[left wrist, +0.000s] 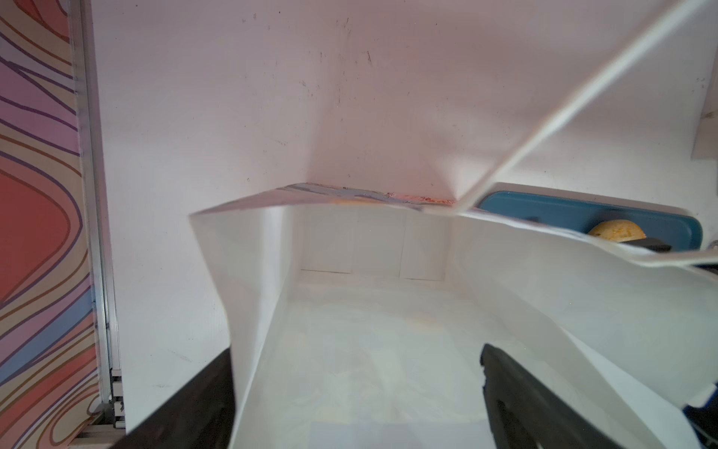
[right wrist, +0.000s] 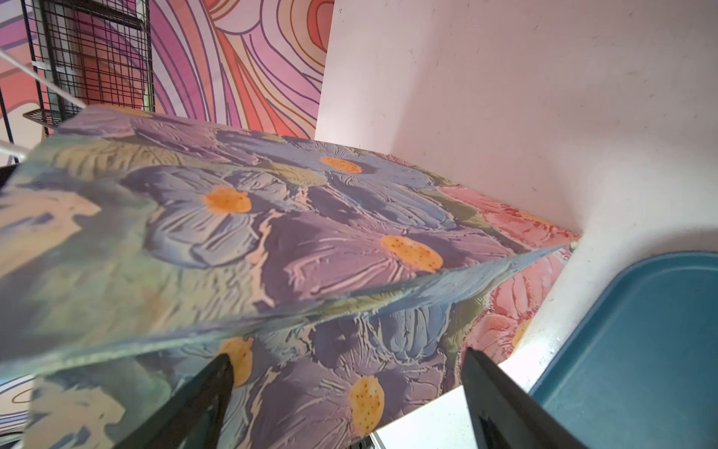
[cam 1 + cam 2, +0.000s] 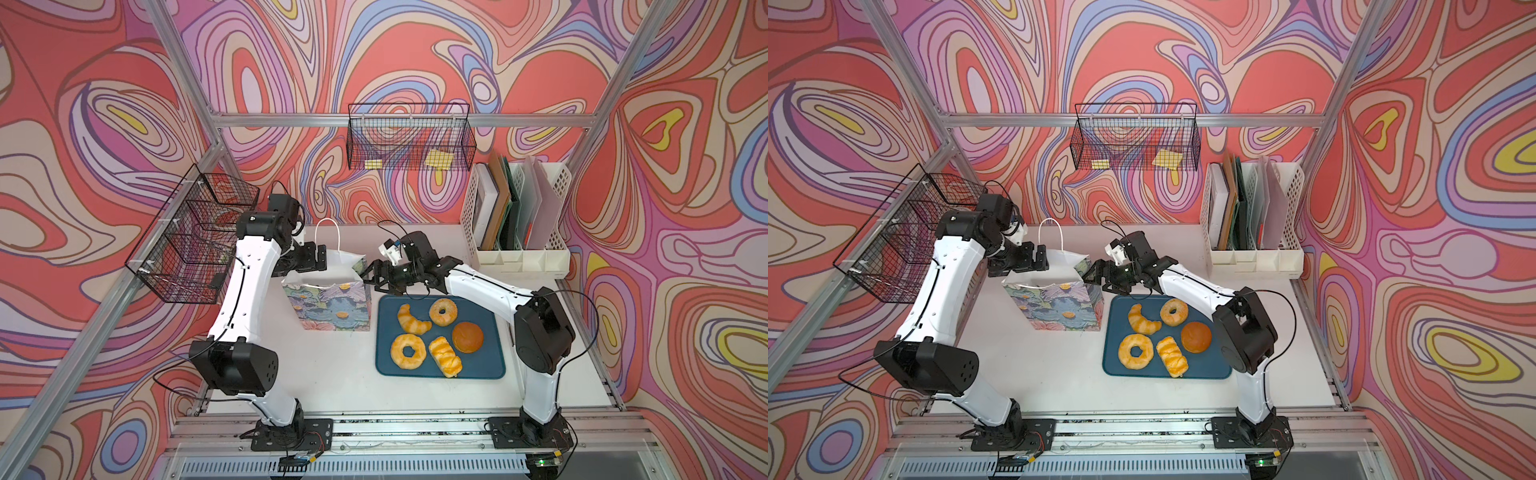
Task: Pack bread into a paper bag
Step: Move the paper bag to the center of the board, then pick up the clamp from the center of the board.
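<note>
One flowered paper bag (image 3: 332, 307) stands upright and empty left of centre in the top views, flimsy and crumple-prone, best steadied by its rim. The left gripper (image 3: 320, 259) is spread astride its upper-left rim, and the right gripper (image 3: 368, 279) is spread beside its right edge. Right of it, a blue tray (image 3: 384, 365) holds five light, probably soft pieces of bread (image 3: 408, 351), to pinch gently mid-body: two ring doughnuts (image 3: 443, 311), one croissant (image 3: 411, 320), one striped roll (image 3: 445, 356), one bun (image 3: 467, 337).

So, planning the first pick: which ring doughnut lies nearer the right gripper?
The far doughnut, between croissant and bun; the other doughnut lies farther from the right gripper.
</note>
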Motion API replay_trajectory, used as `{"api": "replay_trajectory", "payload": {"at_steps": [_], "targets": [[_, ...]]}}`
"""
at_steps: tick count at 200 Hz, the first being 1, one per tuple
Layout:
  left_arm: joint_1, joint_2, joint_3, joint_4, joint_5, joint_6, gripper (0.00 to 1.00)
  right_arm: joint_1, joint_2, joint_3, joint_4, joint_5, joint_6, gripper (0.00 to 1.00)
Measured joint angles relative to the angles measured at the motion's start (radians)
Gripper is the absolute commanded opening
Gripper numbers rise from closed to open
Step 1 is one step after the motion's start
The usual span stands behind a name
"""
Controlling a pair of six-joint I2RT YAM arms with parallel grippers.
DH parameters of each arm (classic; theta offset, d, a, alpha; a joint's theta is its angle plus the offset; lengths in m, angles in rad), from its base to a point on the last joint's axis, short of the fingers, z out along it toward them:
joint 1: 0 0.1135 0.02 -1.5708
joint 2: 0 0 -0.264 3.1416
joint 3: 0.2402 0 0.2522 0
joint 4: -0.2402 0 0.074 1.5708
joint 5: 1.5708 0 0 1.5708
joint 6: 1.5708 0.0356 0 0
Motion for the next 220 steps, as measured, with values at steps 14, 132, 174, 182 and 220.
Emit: {"api": "replay_trajectory", "payload": {"at_steps": [14,132,174,182,220], "targets": [[0.0,-0.016,0.005,0.0,0.0,-0.008,1.0,0.0,-0.003,0.0,-0.002,0.003,0.0,0.92],[0.0,-0.331,-0.082,0.199,0.014,-0.05,1.0,-0.004,-0.136,0.118,-0.246,0.204,-0.14,0.96],[0.0,-0.554,-0.272,0.373,0.114,-0.133,0.98,-0.098,-0.422,0.064,-0.394,0.433,-0.246,0.98],[0.0,-0.577,-0.292,0.389,0.148,-0.148,0.94,-0.152,-0.484,0.031,-0.418,0.462,-0.253,0.98],[-0.002,-0.664,-0.443,0.487,0.314,-0.24,0.92,-0.294,-0.605,-0.009,-0.721,0.716,-0.27,0.97]]}}
